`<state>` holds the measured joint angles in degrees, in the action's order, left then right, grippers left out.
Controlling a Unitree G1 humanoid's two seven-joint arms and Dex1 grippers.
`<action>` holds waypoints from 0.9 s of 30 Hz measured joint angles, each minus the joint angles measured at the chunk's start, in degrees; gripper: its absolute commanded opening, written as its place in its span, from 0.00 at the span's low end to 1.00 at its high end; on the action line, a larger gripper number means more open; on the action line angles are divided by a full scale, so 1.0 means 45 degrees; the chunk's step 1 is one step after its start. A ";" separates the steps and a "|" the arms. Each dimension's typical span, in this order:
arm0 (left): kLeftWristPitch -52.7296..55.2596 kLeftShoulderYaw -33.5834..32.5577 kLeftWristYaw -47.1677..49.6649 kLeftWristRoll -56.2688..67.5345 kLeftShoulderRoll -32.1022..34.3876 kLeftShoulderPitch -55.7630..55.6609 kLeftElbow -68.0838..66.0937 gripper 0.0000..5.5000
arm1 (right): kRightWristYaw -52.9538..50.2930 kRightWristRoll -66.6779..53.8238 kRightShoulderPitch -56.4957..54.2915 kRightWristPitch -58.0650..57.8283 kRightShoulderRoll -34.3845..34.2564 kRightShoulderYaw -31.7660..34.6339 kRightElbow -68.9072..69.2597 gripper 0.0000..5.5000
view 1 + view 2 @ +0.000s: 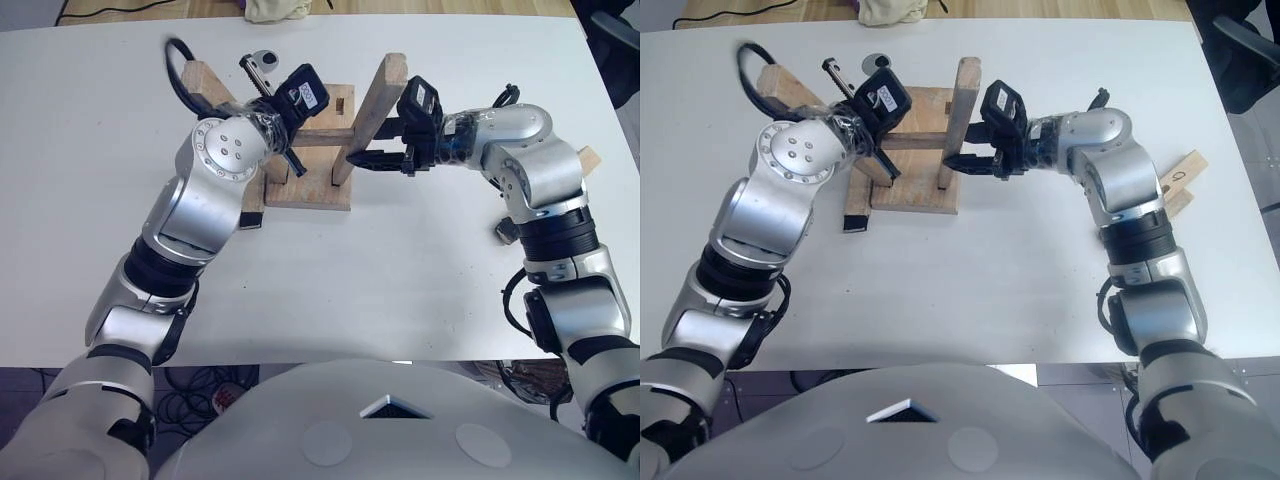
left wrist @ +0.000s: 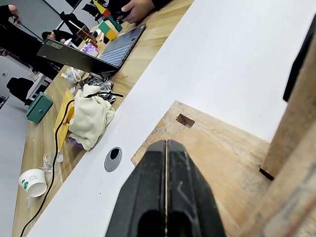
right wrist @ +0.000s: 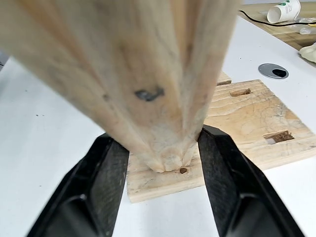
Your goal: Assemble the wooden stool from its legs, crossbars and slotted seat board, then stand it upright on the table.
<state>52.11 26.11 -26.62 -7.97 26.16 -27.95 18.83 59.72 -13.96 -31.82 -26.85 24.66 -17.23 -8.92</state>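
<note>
The slotted seat board lies flat on the white table. On it stands a part-built frame: a tilted leg, a second leg at the left, and a crossbar between them. My right gripper is shut on the lower part of the tilted leg, whose end sits at the board. My left gripper is shut on nothing and hovers over the board's far left corner, near the crossbar.
Loose wooden pieces lie at the table's right edge behind my right elbow. A round cable hole and a black cable are at the far left. A cream cloth sits beyond the far edge.
</note>
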 measured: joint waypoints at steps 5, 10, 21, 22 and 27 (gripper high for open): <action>-0.0219 -0.0130 0.0016 -0.0136 -0.0053 -0.0176 -0.0625 0.00 | -0.0901 0.1333 -0.0264 0.1143 -0.0351 -0.1055 -0.0213 0.38; -0.0616 -0.1315 -0.0078 0.0605 -0.0829 -0.0054 -0.1080 0.00 | -0.1229 0.1067 0.0038 0.0832 -0.0364 -0.0748 0.0210 0.38; -0.3640 -0.6049 -0.0970 0.4783 -0.2016 -0.1014 -0.1478 0.00 | -0.0301 0.0140 0.1780 -0.0080 0.0247 0.0210 0.1265 0.53; -0.3764 -0.6192 -0.0972 0.4974 -0.2017 -0.1060 -0.1524 0.00 | -0.0340 0.0140 0.1810 -0.0082 0.0240 0.0221 0.1289 0.49; -0.3562 -0.7668 -0.0550 0.6432 -0.1986 -0.1791 -0.0991 0.00 | -0.1820 0.0668 0.1930 0.0345 0.0138 0.0721 0.0861 0.34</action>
<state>36.08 -8.39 -29.10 20.97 17.22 -36.01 14.38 51.54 -10.95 -23.14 -25.29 25.28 -13.98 -5.04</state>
